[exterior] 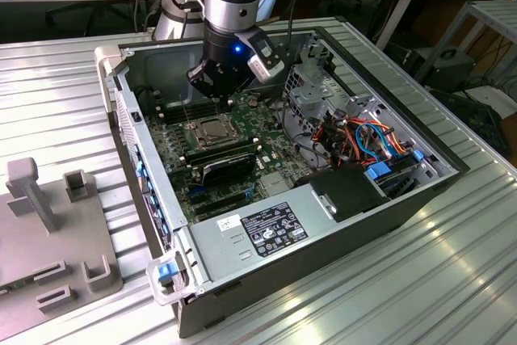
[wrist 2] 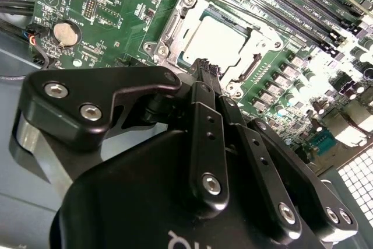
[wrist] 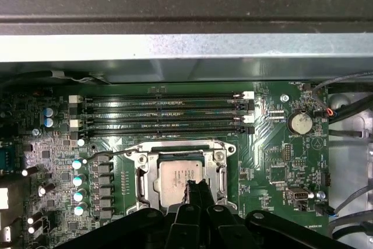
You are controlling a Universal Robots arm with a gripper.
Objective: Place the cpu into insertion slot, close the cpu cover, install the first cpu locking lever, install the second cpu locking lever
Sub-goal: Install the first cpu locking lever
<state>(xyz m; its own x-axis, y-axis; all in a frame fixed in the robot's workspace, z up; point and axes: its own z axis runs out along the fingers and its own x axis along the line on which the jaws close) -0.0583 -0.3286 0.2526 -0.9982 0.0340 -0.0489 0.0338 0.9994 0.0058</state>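
The cpu (wrist: 180, 176) (wrist 2: 214, 40) lies flat in the insertion slot (wrist: 175, 146), its silvery top showing. The cpu cover (wrist: 145, 176) (wrist 2: 169, 30) lies folded down around it as a metal frame. A thin lever rod (wrist: 113, 153) stands up from the socket's corner. My gripper (wrist: 195, 189) (wrist 2: 204, 65) hovers just above the chip's edge, shut with nothing between its black fingers. In the exterior view the gripper (exterior: 212, 94) hangs over the socket (exterior: 212, 128) in the open computer case.
Long black memory slots (wrist: 163, 112) run beside the socket, and a coin battery (wrist: 301, 123) sits nearby. A black fan shroud (exterior: 229, 166), the power supply (exterior: 266, 228) and coloured cables (exterior: 367, 139) crowd the case. A grey fixture (exterior: 48, 232) stands outside it.
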